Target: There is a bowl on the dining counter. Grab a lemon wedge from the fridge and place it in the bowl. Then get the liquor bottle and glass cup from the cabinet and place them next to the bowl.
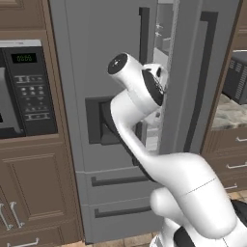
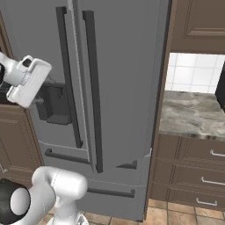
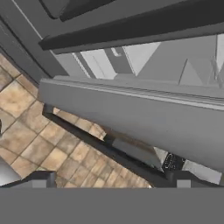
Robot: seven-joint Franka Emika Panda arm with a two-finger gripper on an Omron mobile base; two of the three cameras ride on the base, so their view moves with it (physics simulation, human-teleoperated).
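Two spread fingertips (image 3: pixel 41 178) of the hand (image 3: pixel 114 180) by the fridge (image 1: pixel 116 58) door edge, floor tiles (image 3: pixel 39 144) below.

No legible text, brand or label anywhere. The microwave (image 1: pixel 21 89) set in the brown cabinetry left of the fridge (image 1: pixel 111 72) has a green digit display (image 1: pixel 23 58) at the top of its dark control panel; the digits are too blurred to read. Keypad (image 1: pixel 33 91) markings below it are likewise unreadable.
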